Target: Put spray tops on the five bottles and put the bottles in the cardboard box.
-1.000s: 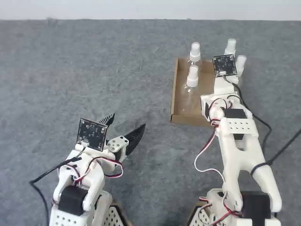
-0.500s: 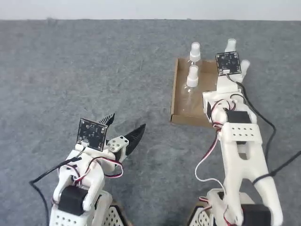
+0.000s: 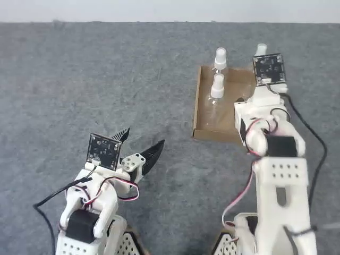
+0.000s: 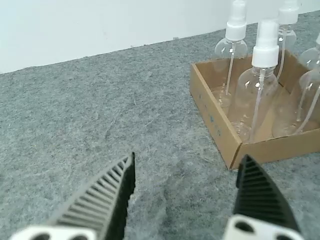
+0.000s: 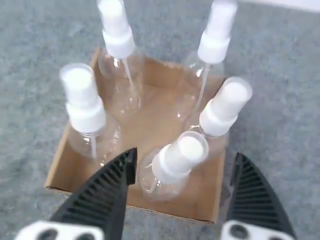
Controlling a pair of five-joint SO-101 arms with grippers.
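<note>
1. All five bottles stand in the cardboard box, spray tops on.
2. The right jaws are spread wide and empty above the box. The nearest bottle is below and between them, roughly upright, perhaps leaning.
3. The left jaws are open over the table, with the box well apart ahead.
4. The right arm is nearer, and little seems left to do.

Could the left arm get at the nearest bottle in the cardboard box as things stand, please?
Probably not: bare mat lies between the open left gripper and the cardboard box, but that bottle stands at its near side, under the right gripper.
</note>
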